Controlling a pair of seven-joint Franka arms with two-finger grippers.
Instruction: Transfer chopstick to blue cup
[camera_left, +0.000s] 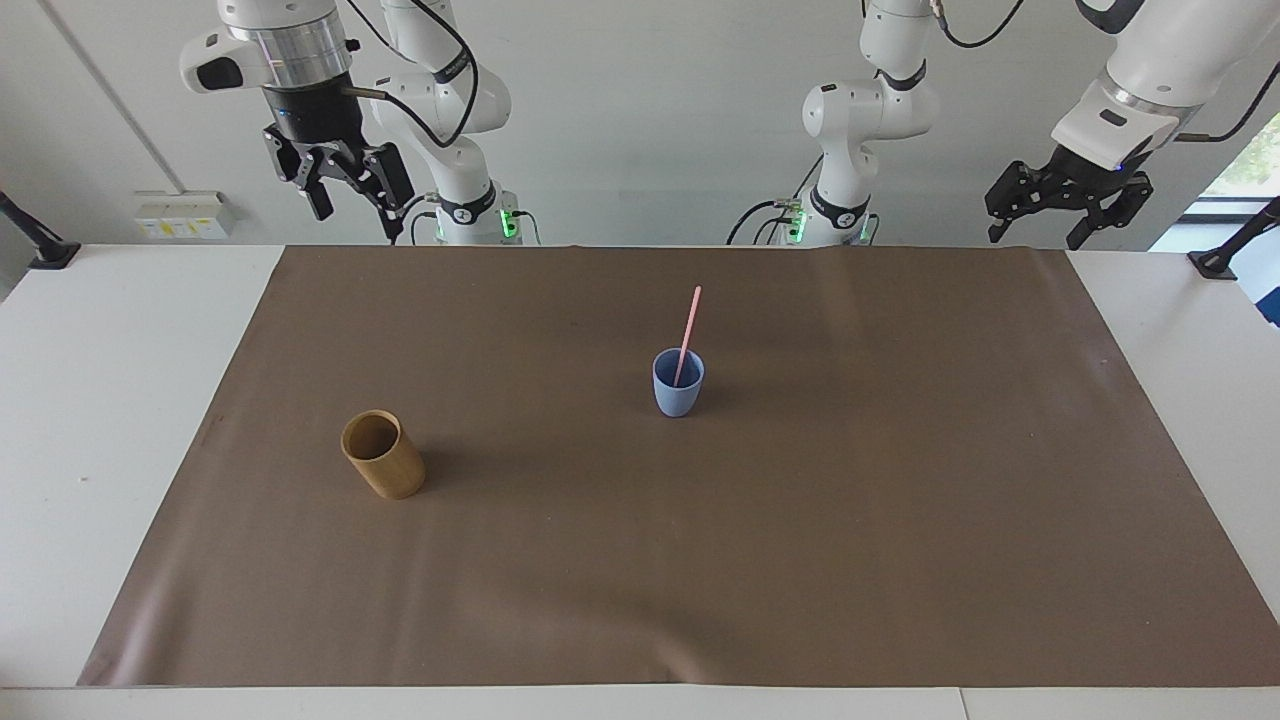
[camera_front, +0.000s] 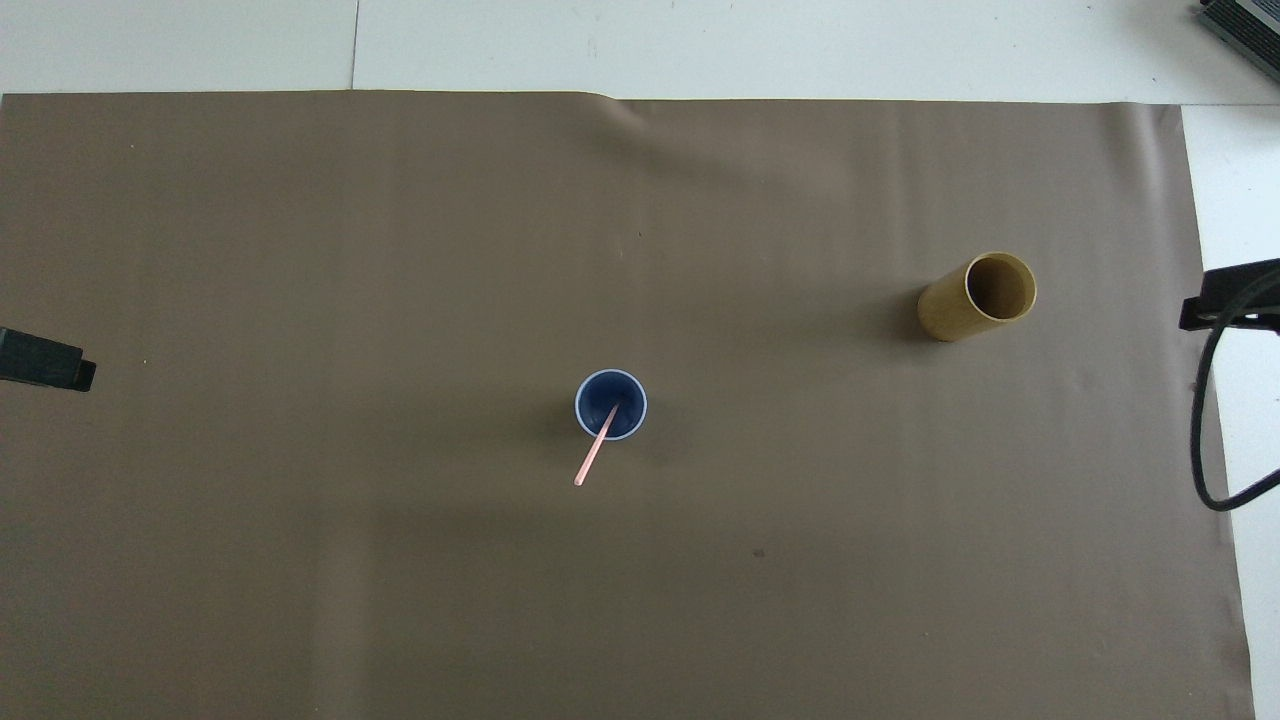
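The blue cup (camera_left: 678, 392) (camera_front: 593, 396) stands upright in the middle of the brown mat. One pale pink chopstick (camera_left: 689, 325) (camera_front: 591, 464) stands slanted inside it, with its upper half above the rim. My right gripper (camera_left: 357, 222) hangs open and empty, high by the middle of the mat's edge at the right arm's end; only its tip (camera_front: 1228, 296) shows in the overhead view. My left gripper (camera_left: 1037, 238) waits open and empty, raised at the left arm's end of the table, with its tip (camera_front: 45, 360) at the overhead view's edge.
A taller tan-brown cylindrical cup (camera_left: 384, 460) (camera_front: 975, 298) stands empty toward the right arm's end, farther from the robots than the blue cup. The brown mat (camera_left: 800, 560) covers most of the white table. A black cable (camera_front: 1205, 440) hangs from the right arm.
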